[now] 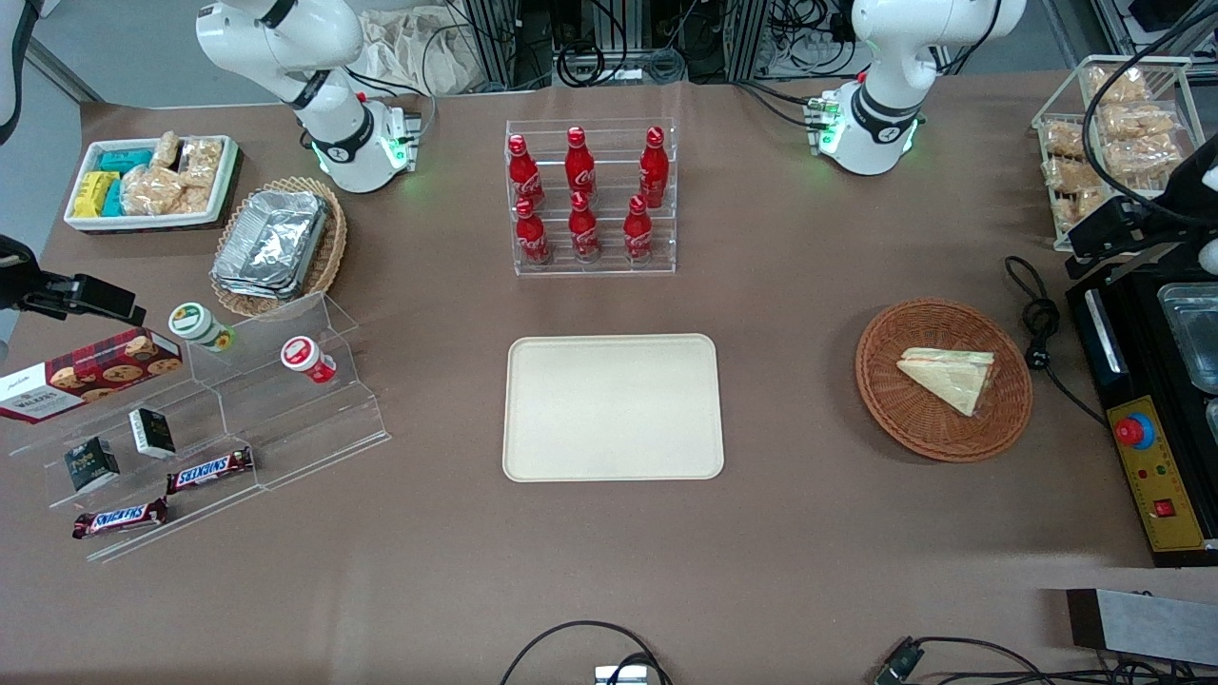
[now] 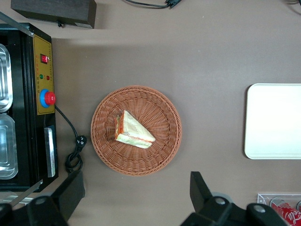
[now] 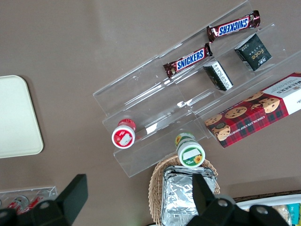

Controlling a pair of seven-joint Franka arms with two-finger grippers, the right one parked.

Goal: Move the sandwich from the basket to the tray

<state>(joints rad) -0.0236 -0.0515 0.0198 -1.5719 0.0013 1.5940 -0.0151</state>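
Brown matte covering stretched flat over the whole worktop (image 1: pixel 809 495), giving the scene an even, slightly soft-looking base. High above it hung the tool (image 2: pixel 136 193), its two dark fingers (image 2: pixel 200 190) spread wide apart and holding nothing, well clear of everything below.

Beneath the tool sat the basket (image 2: pixel 164 141), a round, shallow dish of reddish-brown woven wicker with a ribbed, springy-looking rim. The sandwich (image 2: pixel 133 130) lay inside it, a pale triangular wedge in clear wrap with a red, orange and green strip showing at its cut edge, resting a little off centre on the weave. Farther toward the parked arm's end lay the tray (image 1: pixel 614 407), a smooth cream rectangle with rounded corners and a low rim, bare and well apart from the basket.

The risks seemed to lie in the grasp. Clear wrap is probably slick, and soft bread would likely squash or slide out if the fingers closed on a sloping face rather than across the flat sides. A descent that ran too deep could catch the weave and drag or lift the light basket along. The black cable (image 2: pixel 71 141) and the control box (image 2: pixel 28 103) stood near the basket, so a wide approach might snag them.
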